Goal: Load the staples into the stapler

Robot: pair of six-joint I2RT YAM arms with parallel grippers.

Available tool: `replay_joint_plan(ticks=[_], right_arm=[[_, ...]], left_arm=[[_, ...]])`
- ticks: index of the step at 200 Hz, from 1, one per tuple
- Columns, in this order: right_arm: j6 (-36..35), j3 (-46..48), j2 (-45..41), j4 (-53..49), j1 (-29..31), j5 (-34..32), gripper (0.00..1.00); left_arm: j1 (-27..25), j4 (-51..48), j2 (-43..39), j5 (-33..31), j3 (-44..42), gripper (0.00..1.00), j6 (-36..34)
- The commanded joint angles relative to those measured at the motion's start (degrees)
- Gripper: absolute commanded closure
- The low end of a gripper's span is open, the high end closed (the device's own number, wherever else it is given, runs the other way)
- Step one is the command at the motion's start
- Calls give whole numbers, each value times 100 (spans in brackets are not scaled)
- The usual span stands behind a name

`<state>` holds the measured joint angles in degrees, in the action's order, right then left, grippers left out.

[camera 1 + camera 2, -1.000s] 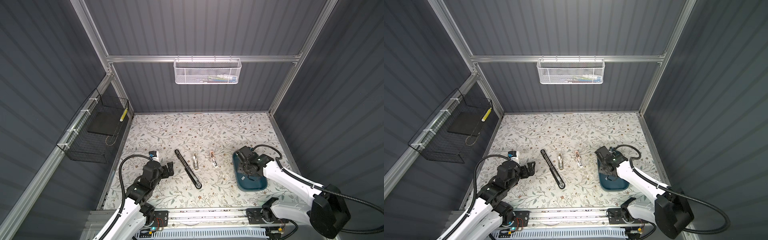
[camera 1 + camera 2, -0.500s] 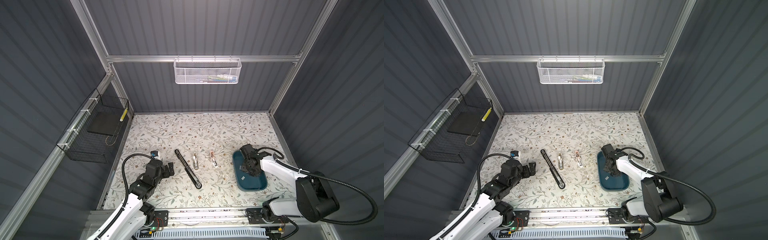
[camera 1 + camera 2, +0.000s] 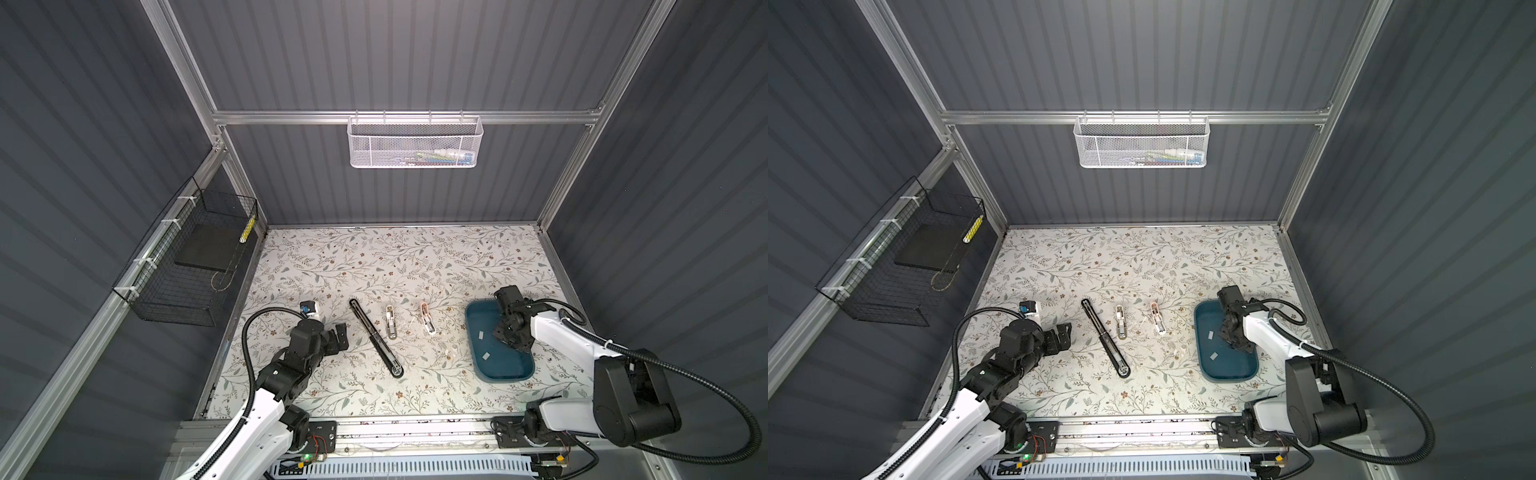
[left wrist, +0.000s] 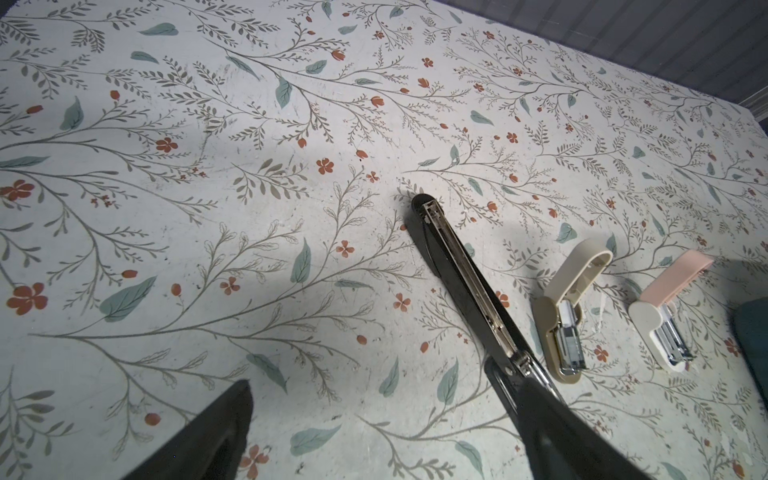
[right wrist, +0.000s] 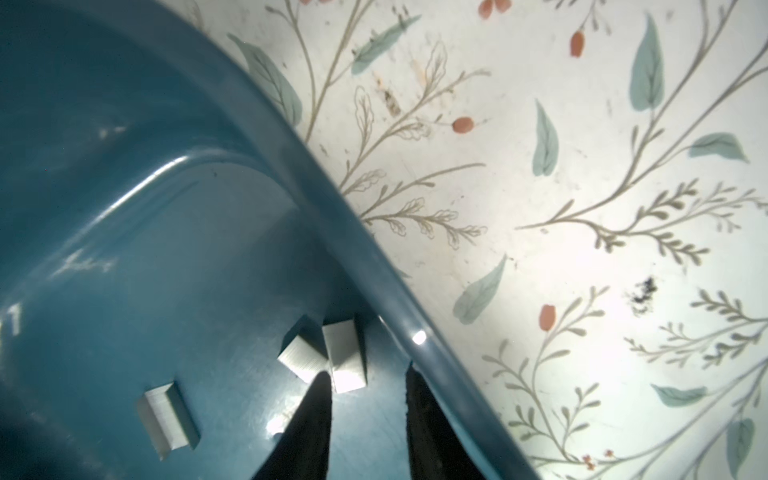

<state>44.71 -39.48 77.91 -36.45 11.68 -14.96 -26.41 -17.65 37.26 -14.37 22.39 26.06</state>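
Note:
Several staples lie in the teal tray. One strip rests just beyond my right gripper's fingertips and touches one tip. A second strip leans against it and a third lies apart. The right gripper is open low inside the tray by its wall, with nothing between the fingers. A long black stapler lies opened flat on the floral table. My left gripper is open and empty just left of it. In the left wrist view one finger overlaps the stapler's near end.
A small beige stapler and a pink-and-white one lie open between the black stapler and the tray. A white mesh basket hangs on the back wall. A black wire basket hangs on the left wall.
My right arm has folded back and its gripper has shifted toward the tray's right side, its jaws narrowing a little. The left gripper has barely moved.

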Motion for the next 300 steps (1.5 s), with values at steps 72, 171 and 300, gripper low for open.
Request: replay_joint_plan(ticks=[72,171,300], right_arm=[[-72,-260,349,-98,-188,198,68],[-243,-604,946,-5,-245,396,75],[-577,-780,1189,-72,-360,544,71]], left_arm=[[22,54,-62,29,-24,1,-77],[22,61,-114,81,-42,1,-92],[20,56,-131,119,-51,1,-88]])
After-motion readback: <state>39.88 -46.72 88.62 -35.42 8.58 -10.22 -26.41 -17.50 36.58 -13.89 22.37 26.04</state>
